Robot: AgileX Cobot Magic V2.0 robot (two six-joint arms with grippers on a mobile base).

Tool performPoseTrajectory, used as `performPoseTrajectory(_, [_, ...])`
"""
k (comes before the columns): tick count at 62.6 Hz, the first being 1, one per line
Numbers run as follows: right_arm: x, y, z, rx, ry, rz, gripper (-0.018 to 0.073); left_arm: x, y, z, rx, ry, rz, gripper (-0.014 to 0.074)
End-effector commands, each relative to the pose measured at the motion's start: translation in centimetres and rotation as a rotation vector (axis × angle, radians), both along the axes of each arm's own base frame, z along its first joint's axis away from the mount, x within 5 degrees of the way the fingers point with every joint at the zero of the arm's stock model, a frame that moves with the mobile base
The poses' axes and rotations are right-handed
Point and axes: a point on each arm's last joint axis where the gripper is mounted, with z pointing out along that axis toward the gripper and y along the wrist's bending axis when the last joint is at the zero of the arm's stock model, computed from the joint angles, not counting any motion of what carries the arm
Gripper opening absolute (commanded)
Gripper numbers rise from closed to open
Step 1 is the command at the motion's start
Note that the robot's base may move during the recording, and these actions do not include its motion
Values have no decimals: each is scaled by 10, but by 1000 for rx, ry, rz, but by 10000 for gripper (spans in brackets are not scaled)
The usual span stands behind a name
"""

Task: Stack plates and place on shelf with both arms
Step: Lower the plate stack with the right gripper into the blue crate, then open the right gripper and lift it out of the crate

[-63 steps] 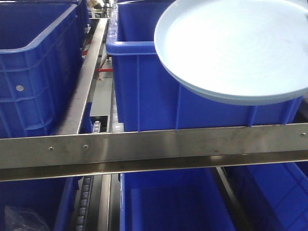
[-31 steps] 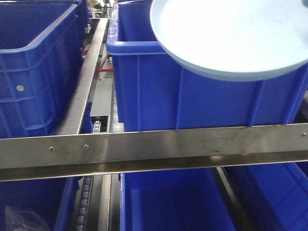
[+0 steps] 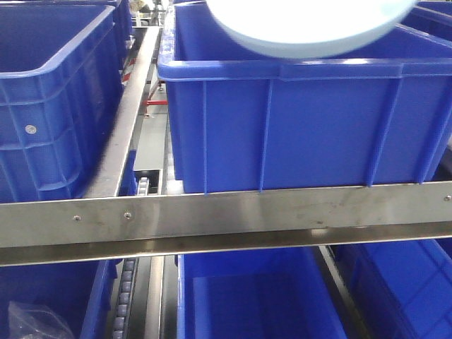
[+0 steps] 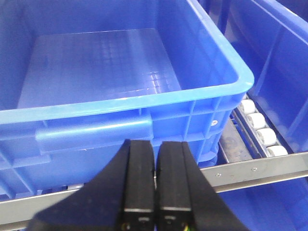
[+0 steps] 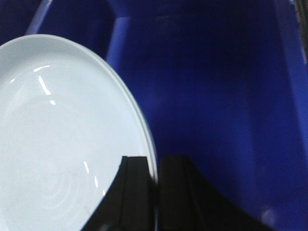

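A pale blue-white plate (image 3: 311, 28) shows at the top of the front view, held above the middle blue bin (image 3: 304, 127). In the right wrist view the same plate (image 5: 62, 144) fills the left side, and my right gripper (image 5: 155, 166) is shut on its rim, one finger above and one below. I cannot tell whether one plate or two are held. My left gripper (image 4: 155, 149) is shut and empty, in front of an empty blue bin (image 4: 120, 110). Neither gripper shows in the front view.
A steel shelf rail (image 3: 226, 215) crosses the front view, with more blue bins at the left (image 3: 49, 106) and below (image 3: 254, 296). A roller track (image 4: 257, 127) runs to the right of the left bin. A steel rail (image 4: 260, 171) lies under it.
The plate has risen and moved away in the front view, from covering the middle bin's upper right to only its lower edge showing at the top of the frame.
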Motion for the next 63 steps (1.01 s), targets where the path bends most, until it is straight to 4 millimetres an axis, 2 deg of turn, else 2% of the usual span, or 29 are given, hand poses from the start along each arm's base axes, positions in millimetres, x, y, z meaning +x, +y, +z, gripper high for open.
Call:
performPoseTrajectory(1, [22, -6, 31, 39, -160, -44, 48, 2, 0, 18, -15, -111, 8, 87])
performPoseTrajectory(13, [75, -14, 32, 38, -179, -98, 48, 2, 0, 18, -15, -111, 8, 87])
performPoseTrajectory(25, [116, -9, 26, 38, -178, -101, 76, 2, 0, 18, -15, -111, 8, 87])
performPoseTrajectory(30, [128, -7, 24, 36, -165, -99, 238, 2, 0, 18, -15, -111, 8, 87])
performPoseTrajectory(36, [132, -5, 23, 35, -159, -95, 510, 2, 0, 18, -15, -111, 8, 87])
performPoseTrajectory(39, [132, -5, 23, 35, -159, -95, 583, 2, 0, 18, -15, -111, 8, 87])
performPoseTrajectory(41, [132, -5, 22, 34, -157, -95, 599, 2, 0, 18, -15, -111, 8, 87])
performPoseTrajectory(55, [118, -6, 30, 26, -113, -88, 517, 2, 0, 18, -15, -111, 8, 87])
performPoseTrajectory(63, [93, -10, 52, 32, -140, -85, 366, 2, 0, 18, -15, -111, 8, 87])
